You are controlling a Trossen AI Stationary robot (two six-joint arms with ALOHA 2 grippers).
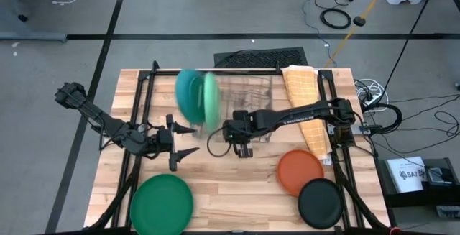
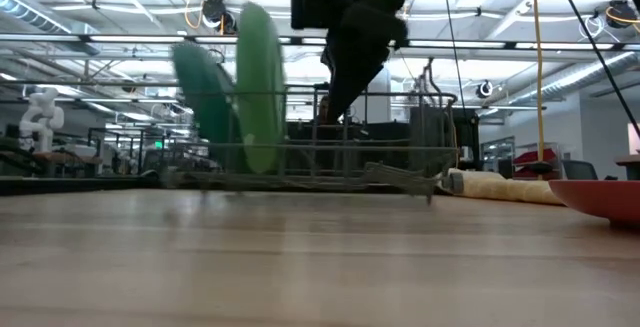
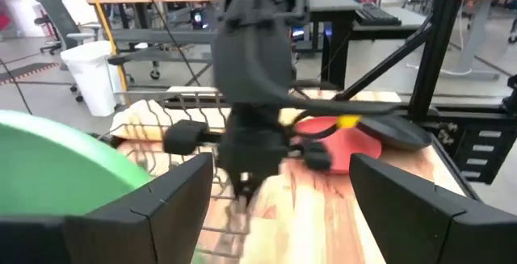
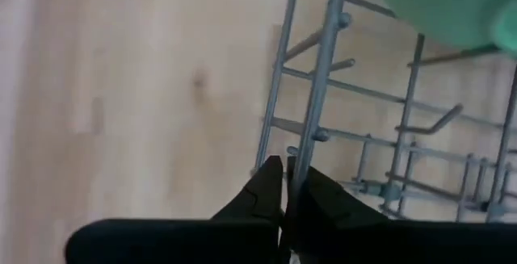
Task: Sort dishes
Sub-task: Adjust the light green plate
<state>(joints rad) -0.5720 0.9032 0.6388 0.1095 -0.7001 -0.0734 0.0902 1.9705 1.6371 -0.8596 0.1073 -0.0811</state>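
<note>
A teal plate (image 1: 188, 95) and a light green plate (image 1: 210, 100) stand on edge in the left end of the grey wire rack (image 1: 251, 95). A dark green plate (image 1: 162, 203) lies flat on the table at the near left. An orange plate (image 1: 300, 170) and a black plate (image 1: 320, 203) lie flat at the near right. My right gripper (image 1: 242, 151) is shut and points steeply down at the rack's near edge wire (image 4: 319, 78). My left gripper (image 1: 183, 145) hovers open, left of the rack's near corner, holding nothing. My right gripper's shut fingertips (image 4: 275, 171) stand right at the rack's near edge wire (image 4: 300, 139), coming from above. I cannot tell whether they touch it.
An orange checked cloth (image 1: 305, 106) lies along the rack's right side. Black frame rails (image 1: 140, 120) run down both sides of the table. Bare wood lies between the dark green plate and the orange plate, near the front edge.
</note>
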